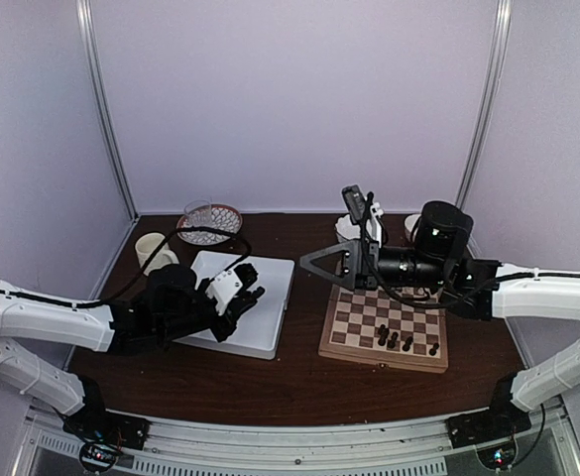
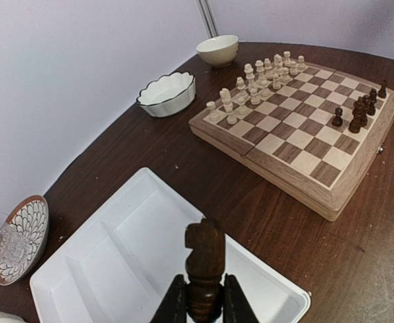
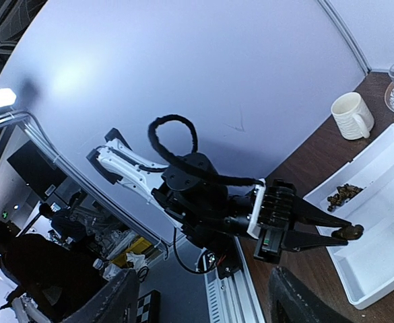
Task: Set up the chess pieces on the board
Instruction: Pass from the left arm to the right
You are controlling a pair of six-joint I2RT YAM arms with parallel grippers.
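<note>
Partway: grasping a dark brown wooden knight [image 2: 205,259] in the left end effector [image 2: 203,296] over the white divided tray [image 2: 102,269], right end effector [image 3: 207,282] released, few dark chessmen [image 2: 358,114] on the checked wooden board [image 2: 304,161].

A robotics lab: white booth walls [image 1: 290,99] on aluminium posts [image 1: 106,109] enclose the brown table [image 1: 299,385].

Left arm [image 1: 47,319] and right arm [image 1: 557,295]: white shell links, black joints, black wrist assemblies. A black cable [image 3: 172,119] loops over the left wrist; another runs under the right forearm. Right wrist carries a fat black cylindrical housing [image 1: 441,230]; left gripper [image 1: 255,295] is black with a white panel.
</note>
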